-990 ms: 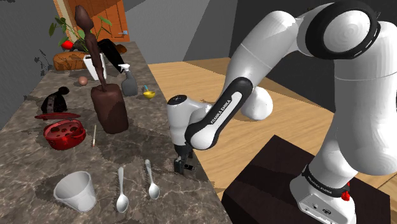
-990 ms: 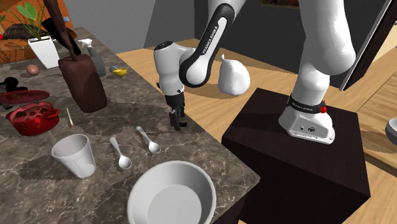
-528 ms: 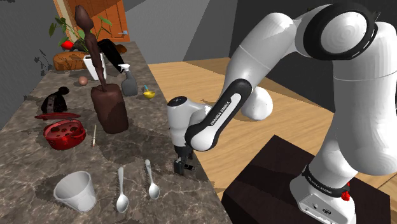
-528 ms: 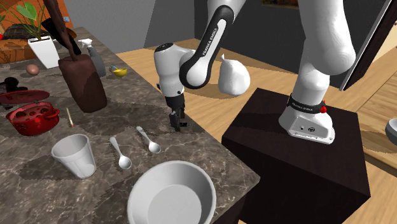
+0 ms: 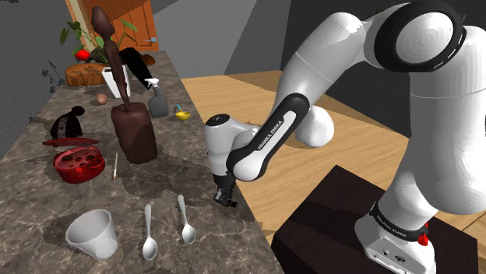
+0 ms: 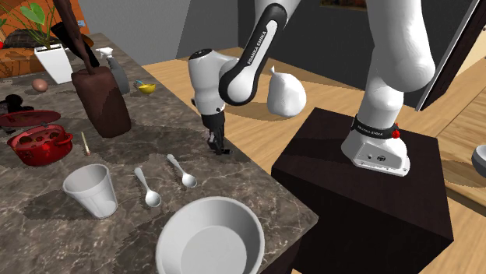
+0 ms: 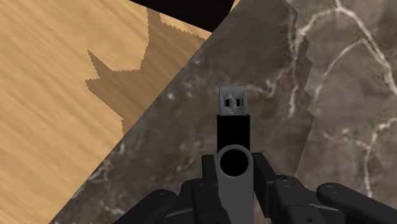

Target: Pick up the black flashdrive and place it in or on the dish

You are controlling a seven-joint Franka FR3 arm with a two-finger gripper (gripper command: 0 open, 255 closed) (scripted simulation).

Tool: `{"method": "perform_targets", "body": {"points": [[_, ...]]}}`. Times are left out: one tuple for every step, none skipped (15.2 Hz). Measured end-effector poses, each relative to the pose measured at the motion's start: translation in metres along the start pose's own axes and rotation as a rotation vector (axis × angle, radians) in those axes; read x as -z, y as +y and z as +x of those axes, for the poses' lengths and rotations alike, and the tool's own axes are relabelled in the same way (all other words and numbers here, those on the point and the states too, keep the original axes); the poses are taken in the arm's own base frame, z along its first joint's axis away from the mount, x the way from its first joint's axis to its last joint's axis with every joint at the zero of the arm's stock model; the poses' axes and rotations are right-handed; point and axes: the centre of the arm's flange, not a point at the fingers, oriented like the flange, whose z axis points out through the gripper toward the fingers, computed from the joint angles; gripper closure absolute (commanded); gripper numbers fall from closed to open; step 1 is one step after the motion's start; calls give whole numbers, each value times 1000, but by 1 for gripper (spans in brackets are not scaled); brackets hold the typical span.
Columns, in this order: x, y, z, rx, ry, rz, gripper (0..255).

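The black flashdrive [image 7: 233, 130], metal plug pointing away, is clamped between the fingers of the pincer [image 7: 234, 175], just over the marble table [image 6: 43, 233] at its edge by the wood floor [image 7: 57, 76]. Nearer in the second exterior view sits the white dish [image 6: 234, 214], with a white cup [image 6: 92, 189] to its left. Farther off, a dark utensil [image 6: 74, 35] stands in a brown block [image 6: 101, 105].

Even, moderate light; soft shadows on countertop [image 5: 31, 204]; jagged shadow across wood floor [image 7: 51, 133].

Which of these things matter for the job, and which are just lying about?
Job: black flash drive, gripper clasping it, white dish.
Lying about: white cup, two spoons, red colander, brown block, spray bottle.
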Motion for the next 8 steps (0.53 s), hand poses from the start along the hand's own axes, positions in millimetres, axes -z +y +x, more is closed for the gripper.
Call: {"method": "perform_targets", "body": {"points": [[0, -1, -2, 3, 1, 1, 255], [0, -1, -3, 4, 5, 2, 255], [0, -2, -2, 5, 1, 0, 255], [0, -2, -1, 4, -2, 0, 255], [1, -4, -2, 7, -9, 1, 255], [4, -5, -4, 9, -13, 2, 255], [7, -6, -5, 10, -15, 2, 255], [12, -7, -5, 10, -15, 2, 255]]}}
